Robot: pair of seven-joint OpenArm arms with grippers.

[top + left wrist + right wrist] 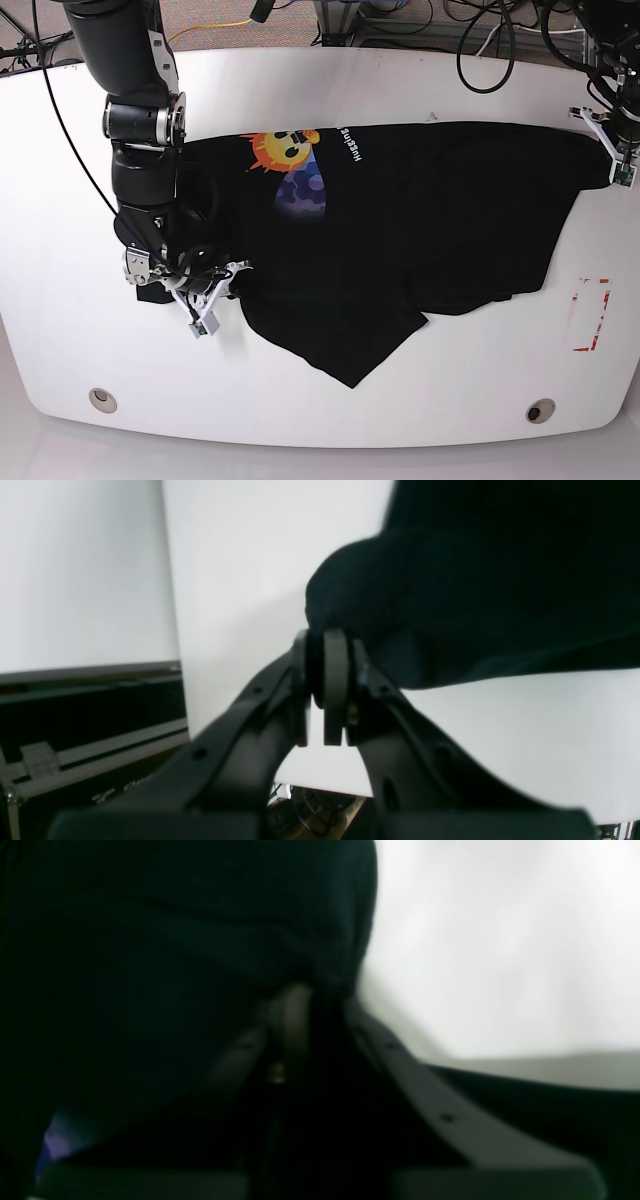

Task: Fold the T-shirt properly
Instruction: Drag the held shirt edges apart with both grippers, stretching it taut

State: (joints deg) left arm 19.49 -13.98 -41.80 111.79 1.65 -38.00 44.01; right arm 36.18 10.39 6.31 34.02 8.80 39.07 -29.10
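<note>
White rounded table (330,90) fills the base view, cables along the top edge. Black T-shirt (420,230) lies spread across the middle, print up, sun-face at upper centre, a sleeve lying flat with its corner at bottom centre; no clean fold yet, most work remains. Left gripper (325,680), at the shirt's right edge, is clenched on black cloth. Right gripper (215,285), at the left edge, looks closed on cloth in the blurred wrist view.
</note>
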